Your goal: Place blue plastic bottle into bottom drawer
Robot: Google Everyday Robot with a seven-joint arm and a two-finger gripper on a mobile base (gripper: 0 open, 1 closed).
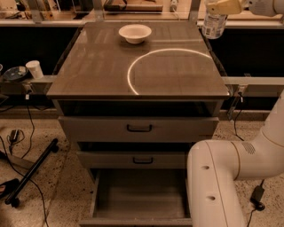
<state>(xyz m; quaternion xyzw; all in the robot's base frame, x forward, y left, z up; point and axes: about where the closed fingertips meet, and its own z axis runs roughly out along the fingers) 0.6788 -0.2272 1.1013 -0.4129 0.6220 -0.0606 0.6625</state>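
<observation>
The blue plastic bottle [214, 24] is a slim clear bottle with a pale label. It hangs upright in the air above the far right corner of the cabinet top [102, 66], its top gripped from the side. My gripper [222, 7] is shut on the bottle's top at the upper right of the view. The bottom drawer [137, 197] stands pulled open at the foot of the cabinet, a plain box with nothing in it. It lies far below and to the left of the bottle.
A shallow cream bowl [135, 33] sits at the back of the cabinet top. Two shallower drawers with dark handles [139, 128] sit above the open one. My white arm [222, 177] fills the lower right. A white cup [34, 69] stands on the left rail.
</observation>
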